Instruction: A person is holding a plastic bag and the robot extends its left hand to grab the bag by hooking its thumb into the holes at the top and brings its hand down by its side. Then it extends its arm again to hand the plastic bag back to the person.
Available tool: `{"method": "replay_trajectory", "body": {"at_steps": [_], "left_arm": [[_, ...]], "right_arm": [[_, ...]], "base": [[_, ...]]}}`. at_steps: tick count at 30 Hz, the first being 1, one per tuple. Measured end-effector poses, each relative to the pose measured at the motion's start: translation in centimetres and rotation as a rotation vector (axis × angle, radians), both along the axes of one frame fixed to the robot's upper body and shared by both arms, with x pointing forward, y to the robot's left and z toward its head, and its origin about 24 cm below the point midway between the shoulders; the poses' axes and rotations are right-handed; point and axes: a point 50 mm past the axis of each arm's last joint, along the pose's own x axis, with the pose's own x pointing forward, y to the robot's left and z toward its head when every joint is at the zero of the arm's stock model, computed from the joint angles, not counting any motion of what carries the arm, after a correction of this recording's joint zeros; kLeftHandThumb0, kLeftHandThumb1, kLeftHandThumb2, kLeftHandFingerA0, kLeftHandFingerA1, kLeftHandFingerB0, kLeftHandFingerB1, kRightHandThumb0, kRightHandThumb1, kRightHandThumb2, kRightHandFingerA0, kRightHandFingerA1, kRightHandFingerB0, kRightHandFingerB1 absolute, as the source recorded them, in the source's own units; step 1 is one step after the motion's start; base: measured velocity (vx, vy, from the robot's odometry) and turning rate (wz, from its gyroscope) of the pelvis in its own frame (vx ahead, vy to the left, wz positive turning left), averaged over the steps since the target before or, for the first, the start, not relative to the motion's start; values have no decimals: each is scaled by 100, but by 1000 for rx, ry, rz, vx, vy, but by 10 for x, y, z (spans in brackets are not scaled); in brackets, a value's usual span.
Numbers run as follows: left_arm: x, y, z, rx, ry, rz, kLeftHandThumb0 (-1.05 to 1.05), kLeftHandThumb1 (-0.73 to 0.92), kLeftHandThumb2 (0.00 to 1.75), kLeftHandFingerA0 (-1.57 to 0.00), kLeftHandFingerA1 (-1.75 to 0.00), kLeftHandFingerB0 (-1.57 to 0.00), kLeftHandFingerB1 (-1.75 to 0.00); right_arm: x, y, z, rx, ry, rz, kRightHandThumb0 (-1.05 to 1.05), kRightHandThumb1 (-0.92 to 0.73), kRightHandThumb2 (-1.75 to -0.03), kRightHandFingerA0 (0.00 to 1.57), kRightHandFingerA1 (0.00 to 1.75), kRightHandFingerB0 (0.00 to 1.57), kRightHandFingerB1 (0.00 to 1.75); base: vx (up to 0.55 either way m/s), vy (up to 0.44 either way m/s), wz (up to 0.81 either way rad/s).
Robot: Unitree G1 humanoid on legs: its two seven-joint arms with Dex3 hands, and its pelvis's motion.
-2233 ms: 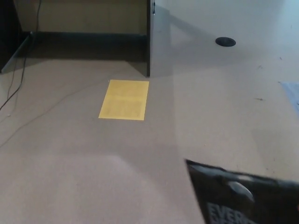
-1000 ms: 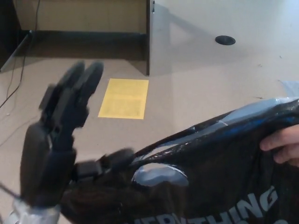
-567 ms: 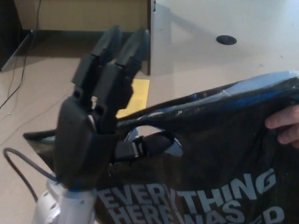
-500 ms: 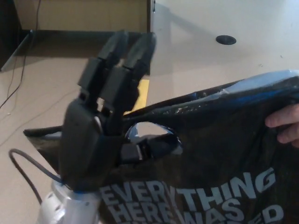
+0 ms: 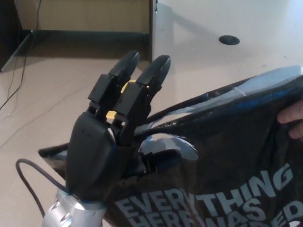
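Left hand (image 5: 102, 156) thumb by plastic bag (image 5: 227, 161) handle hole, 2 fingers (image 5: 142, 90) extended; person's hand (image 5: 293, 118) holds far edge.

One view only, from the robot's head, looking down and forward over the floor (image 5: 57, 94). It sits very near the left hand (image 5: 106, 142) at 7 o'clock and the plastic bag (image 5: 222, 161) filling 4 o'clock; a desk panel (image 5: 152, 38) stands far off at 12 o'clock

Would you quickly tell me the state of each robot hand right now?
Left robot hand: two fingers extended, thumb by the handle hole of the black plastic bag, not yet holding it.
Right robot hand: not in view.
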Motion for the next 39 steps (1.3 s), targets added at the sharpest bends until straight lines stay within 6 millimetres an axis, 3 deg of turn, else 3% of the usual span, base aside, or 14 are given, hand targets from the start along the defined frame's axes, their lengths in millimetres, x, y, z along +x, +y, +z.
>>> {"method": "replay_trajectory", "body": {"at_steps": [3, 4, 8, 9, 14, 16, 17, 19, 24, 25, 28, 29, 31, 39], "left_arm": [[8, 4, 1, 16, 11, 28, -62, 42, 67, -8, -36, -7, -33], [11, 5, 1, 19, 13, 34, -32, 30, 87, 0, -49, 0, -48], [19, 6, 0, 33, 21, 60, -32, 31, 88, 0, -48, 0, -48], [21, 6, 0, 36, 24, 64, -60, 43, 68, -14, -39, -10, -35], [25, 5, -3, 45, 29, 77, -60, 42, 68, -14, -39, -10, -35], [27, 4, -4, 46, 34, 77, -31, 29, 86, 0, -49, 0, -48], [29, 2, -6, 48, 37, 77, -59, 42, 68, -14, -38, -10, -35], [30, 0, -8, 53, 40, 75, -59, 41, 69, -27, -42, -11, -35], [37, -9, -13, 65, 57, 71, -60, 42, 69, -21, -39, -15, -36], [39, -11, -14, 69, 63, 72, -28, 27, 86, -9, -51, -8, -50], [44, -18, -17, 83, 77, 72, -28, 27, 87, -10, -51, -10, -50], [46, -20, -18, 85, 80, 73, -54, 49, 55, -29, -33, -25, -29], [49, -25, -18, 88, 81, 74, -59, 42, 71, -25, -42, -21, -38], [54, -32, -18, 85, 31, 77, -57, 42, 71, -34, -44, -25, -40]], "right_arm": [[0, 0, 0, 1, -3, 1, -30, -67, -60, 73, 56, 59, 42], [0, 0, 0, 1, -3, 2, -29, -67, -61, 72, 51, 59, 42], [3, 1, 1, 1, -9, 9, -29, -68, -61, 73, 55, 59, 42], [4, 1, 2, 2, -10, 11, -29, -68, -61, 72, 55, 60, 42], [8, 2, 3, 2, -18, 17, -29, -68, -61, 74, 56, 62, 43], [9, 2, 3, 1, -20, 20, -29, -68, -61, 76, 57, 63, 43], [9, 2, 3, 0, -19, 22, -29, -68, -61, 76, 58, 63, 43], [9, 3, 3, -1, -18, 26, -30, -68, -61, 75, 57, 64, 43], [9, 3, 3, -7, -11, 39, -31, -68, -61, 75, 55, 64, 43], [9, 3, 3, -8, -10, 42, -30, -68, -61, 75, 55, 64, 43], [9, 4, 3, -11, -7, 47, -31, -68, -61, 76, 62, 64, 43], [9, 4, 3, -12, -7, 48, -32, -68, -61, 76, 62, 64, 43], [9, 3, 3, -13, -8, 48, -32, -68, -61, 74, 54, 64, 43], [16, 4, 6, -22, -22, 59, -30, -68, -61, 76, 54, 62, 43]], "base": [[0, 0, 0], [0, 0, 0], [0, 0, 0], [0, 0, 0], [0, 0, 0], [0, 0, 0], [0, 0, 0], [0, 0, 0], [0, 0, 0], [0, 0, 0], [0, 0, 0], [0, 0, 0], [0, 0, 0], [0, 0, 0]]}}
